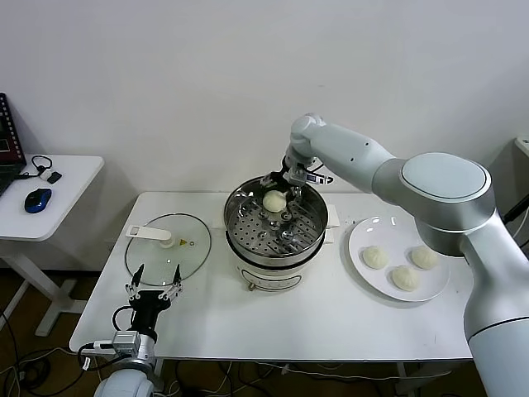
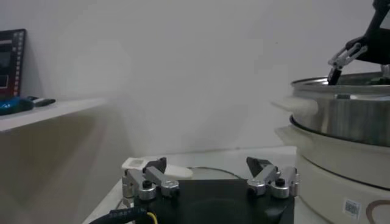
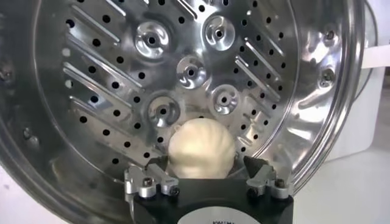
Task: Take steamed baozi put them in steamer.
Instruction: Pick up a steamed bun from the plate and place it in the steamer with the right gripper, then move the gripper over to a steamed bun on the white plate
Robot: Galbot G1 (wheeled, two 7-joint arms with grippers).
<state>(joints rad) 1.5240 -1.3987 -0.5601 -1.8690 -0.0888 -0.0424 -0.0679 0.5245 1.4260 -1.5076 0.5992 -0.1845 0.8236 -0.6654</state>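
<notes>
One baozi (image 1: pixel 274 200) sits on the steamer (image 1: pixel 314 227) tray, right hand (image 1: pixel 285 180) spread over it, left hand (image 1: pixel 154 285) spread and idle at the desk edge; three baozi (image 1: pixel 403 277) remain on the plate (image 1: pixel 357 240).

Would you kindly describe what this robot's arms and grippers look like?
The right arm has smooth, rounded shells in white and light grey with bulbous joints. The right gripper and the left gripper are black, with silvery metal finger links and dark tips. A yellow wire shows at the left gripper's base.

You are seeing the steamer (image 1: pixel 276 222) floor lying mostly bare beyond one baozi (image 1: pixel 274 200); its tall rim and the right claw (image 1: pixel 285 179) are crowding the far side.
</notes>
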